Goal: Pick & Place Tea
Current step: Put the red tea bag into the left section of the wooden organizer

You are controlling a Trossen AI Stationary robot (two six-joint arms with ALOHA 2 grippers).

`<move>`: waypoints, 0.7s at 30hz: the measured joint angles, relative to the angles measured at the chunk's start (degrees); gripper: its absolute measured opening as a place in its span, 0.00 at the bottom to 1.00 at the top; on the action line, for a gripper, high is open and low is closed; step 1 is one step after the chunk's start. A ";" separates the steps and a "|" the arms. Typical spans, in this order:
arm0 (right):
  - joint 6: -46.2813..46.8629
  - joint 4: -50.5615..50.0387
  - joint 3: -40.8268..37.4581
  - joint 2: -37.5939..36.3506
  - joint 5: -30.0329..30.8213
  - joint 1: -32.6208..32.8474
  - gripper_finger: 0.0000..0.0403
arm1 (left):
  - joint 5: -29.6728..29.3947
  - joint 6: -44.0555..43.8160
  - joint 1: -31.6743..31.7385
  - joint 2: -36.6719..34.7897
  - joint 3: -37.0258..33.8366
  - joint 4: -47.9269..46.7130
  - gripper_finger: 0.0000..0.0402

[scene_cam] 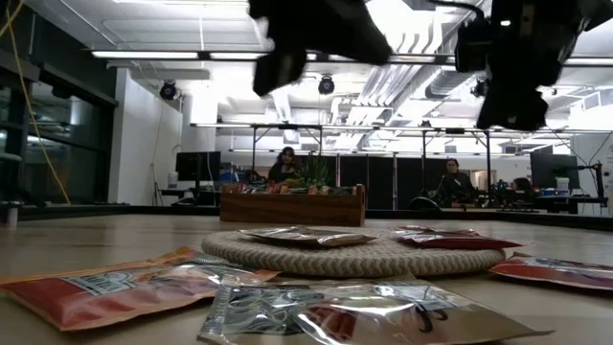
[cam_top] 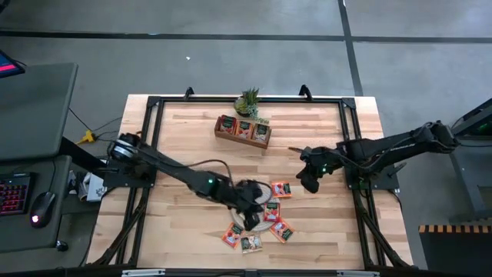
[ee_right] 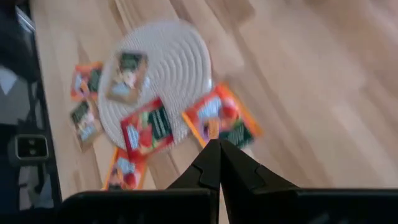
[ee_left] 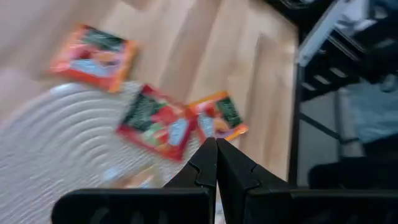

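Several orange-red tea sachets lie flat on and around the round whitish woven mat [cam_top: 261,211]. In the right wrist view a beige sachet [ee_right: 127,74] and a red sachet [ee_right: 146,127] lie on the mat [ee_right: 168,56], and another red sachet [ee_right: 221,121] lies on the table beside it. My left gripper [ee_left: 216,146] is shut and empty above the mat's edge [ee_left: 56,143], over two sachets [ee_left: 155,121] [ee_left: 217,115]. My right gripper [ee_right: 219,146] is shut and empty, raised to the right of the mat [cam_top: 309,181]. More sachets stand in the wooden tray [cam_top: 243,129].
The wooden tray stands at the far centre with a small potted plant [cam_top: 247,100] behind it. A black frame [cam_top: 154,104] runs around the table's edges. In the low view sachets [scene_cam: 124,287] [scene_cam: 364,311] lie near the front edge. People sit in the room behind [scene_cam: 450,182].
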 joint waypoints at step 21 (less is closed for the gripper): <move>13.06 0.81 0.00 5.48 5.96 8.42 0.16 | 1.04 2.45 -0.18 7.91 0.69 6.84 0.00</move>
